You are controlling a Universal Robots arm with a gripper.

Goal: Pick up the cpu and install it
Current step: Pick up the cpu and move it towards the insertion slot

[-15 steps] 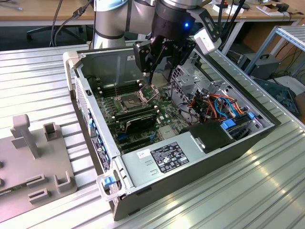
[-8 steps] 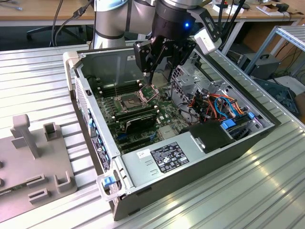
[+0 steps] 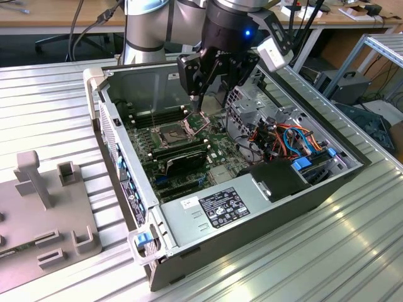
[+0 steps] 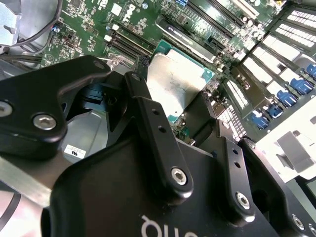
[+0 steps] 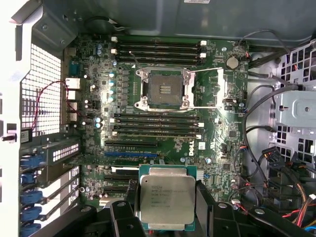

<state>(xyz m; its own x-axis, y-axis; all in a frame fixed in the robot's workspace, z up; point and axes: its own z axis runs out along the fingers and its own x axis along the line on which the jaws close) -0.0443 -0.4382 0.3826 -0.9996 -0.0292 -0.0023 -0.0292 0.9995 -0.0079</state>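
Inside the computer case (image 3: 264, 234), the gripper (image 3: 199, 100) is clamped on the cpu (image 5: 165, 200) by its edges. It holds the chip flat above the motherboard (image 5: 219, 133), short of the open socket (image 5: 164, 89), evidently for seating.

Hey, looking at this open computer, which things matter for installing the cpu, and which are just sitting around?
Part of the job:
cpu, held by the gripper above the board
socket, open and empty

Just lying about:
memory slots
power supply
cables
grey fixture beside the case, on the exterior view's left
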